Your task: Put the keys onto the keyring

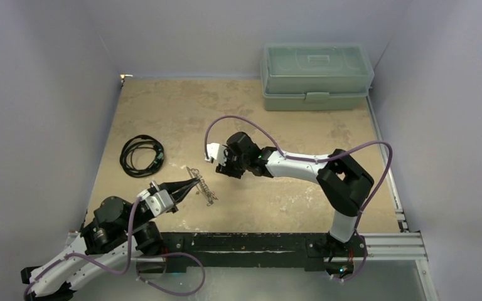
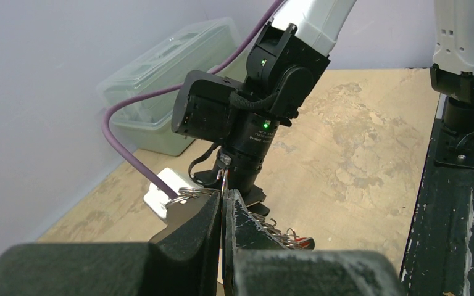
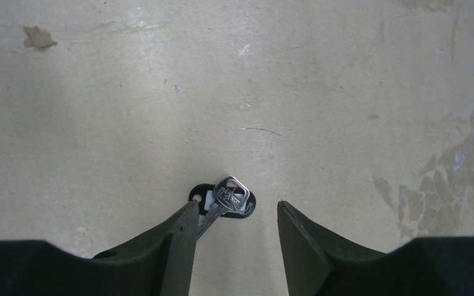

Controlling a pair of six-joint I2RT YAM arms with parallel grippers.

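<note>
My left gripper (image 2: 224, 194) is shut on a thin wire ring of the keyring (image 2: 182, 206), a silvery plate held well above the table with small hooks trailing to the right. A red-headed key (image 2: 302, 242) hangs among those hooks. From above, the left gripper (image 1: 193, 184) and keyring (image 1: 204, 189) sit left of centre. My right gripper (image 3: 236, 208) points down at the table, open. A plain silvery key (image 3: 227, 196) lies between its jaws, leaning against the left finger (image 3: 182, 237), on top of a small black oval piece. The right gripper (image 1: 226, 168) hovers just right of the keyring.
A black coiled cable (image 1: 142, 155) lies at the left of the table. A pale green lidded box (image 1: 317, 75) stands at the back right. The right arm's wrist (image 2: 253, 117) looms directly behind the keyring. A black rail (image 1: 245, 241) runs along the near edge.
</note>
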